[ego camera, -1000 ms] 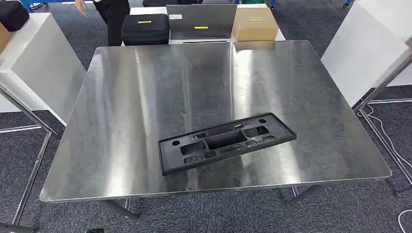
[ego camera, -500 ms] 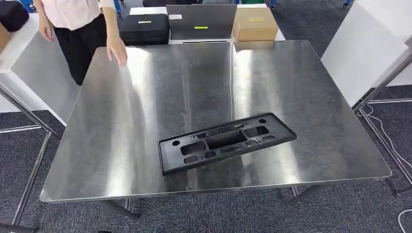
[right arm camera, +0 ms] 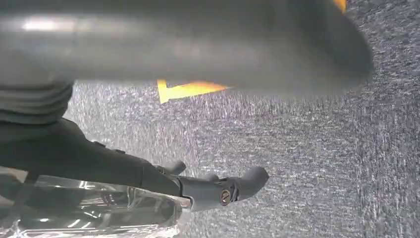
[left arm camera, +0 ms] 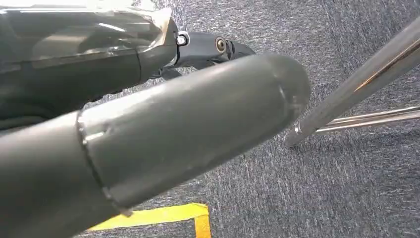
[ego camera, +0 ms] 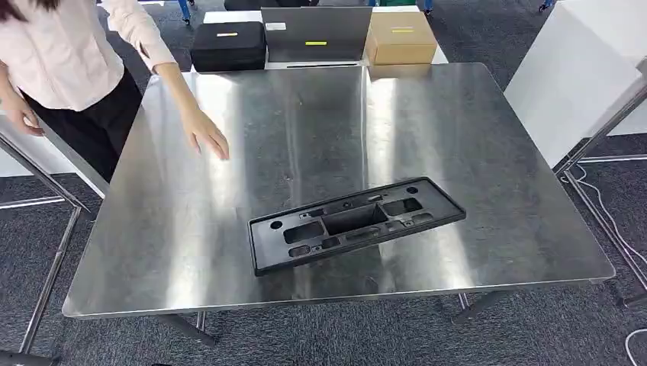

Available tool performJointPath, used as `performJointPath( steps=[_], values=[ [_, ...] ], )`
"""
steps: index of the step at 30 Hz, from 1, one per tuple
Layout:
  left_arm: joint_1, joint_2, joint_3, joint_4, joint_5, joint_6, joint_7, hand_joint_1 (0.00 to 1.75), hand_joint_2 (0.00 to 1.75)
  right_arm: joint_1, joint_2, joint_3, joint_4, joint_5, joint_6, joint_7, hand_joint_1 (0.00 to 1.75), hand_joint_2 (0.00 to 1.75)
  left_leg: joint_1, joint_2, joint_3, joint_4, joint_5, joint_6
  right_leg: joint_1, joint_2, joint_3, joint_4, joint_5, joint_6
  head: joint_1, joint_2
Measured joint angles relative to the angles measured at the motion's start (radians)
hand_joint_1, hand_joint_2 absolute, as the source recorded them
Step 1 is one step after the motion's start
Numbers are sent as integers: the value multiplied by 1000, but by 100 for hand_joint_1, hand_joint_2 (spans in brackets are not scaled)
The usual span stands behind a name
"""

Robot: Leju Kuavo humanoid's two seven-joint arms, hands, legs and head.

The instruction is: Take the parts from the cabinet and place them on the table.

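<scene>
Obs. The part [ego camera: 355, 224], a long black moulded frame with several cut-out windows and small holes, lies flat on the steel surface [ego camera: 488, 137], toward the near edge and slightly skewed, its right end farther from you than its left. Nothing rests on it or touches it.

Hands. Both arms hang beside the body, wrist cameras looking at grey carpet. Left hand [left arm camera: 163, 124]: the thick grey thumb fills the foreground, darker fingers behind it; nothing held, but you cannot tell from this angle whether the fingers are spread or curled. Right hand [right arm camera: 163, 64]: same situation, thumb blurred across the frame, a dark finger [right arm camera: 223, 188] extended below it, no object in it; open or closed, cannot tell.

Bystander. A person's hand [ego camera: 206, 137] reaches over the far-left part of the surface, well apart from the part.

Handling judgement. The part looks like thin injection-moulded plastic: light, fairly stiff along its short axis, likely to flex or twist if you lift it by one end. The surface is polished metal, so expect the part to slide rather than tip if you push it. It lies low, with little edge to get fingers under. Best hold, in my estimate: hook fingers through the large central window, or pinch the long rim near the middle so it balances.

Status. This part appears delivered; the cabinet is out of sight.
</scene>
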Motion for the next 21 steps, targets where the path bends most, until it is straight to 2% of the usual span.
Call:
performJointPath(
  steps=[4, 19, 20, 21],
  values=[
    [0, 0, -3, 0, 2, 9, 0, 0, 0, 0, -4, 19, 0, 3, -48, 4, 0, 175, 0, 0, 0, 0, 0, 0, 0, 0, 0, 0, 0, 0, 0, 0],
    [2, 1, -3, 1, 21, 12, -4, 0, 0, 0, -9, 66, 0, 3, -74, 4, 0, 175, 0, 0, 0, 0, 0, 0, 0, 0, 0, 0, 0, 0, 0, 0],
    [2, 1, -3, 1, 21, 12, -4, 0, 0, 0, -10, 69, 0, 3, -74, 5, 0, 0, 0, 0, 0, 0, 0, 0, 0, 0, 0, 0, 0, 0, 0, 0],
    [2, 1, -3, 2, 21, 12, -5, 0, 0, 0, -10, 71, 0, 3, -75, 5, 0, 0, 0, 0, 0, 0, 0, 0, 0, 0, 0, 0, 0, 0, 0, 0]
  ],
)
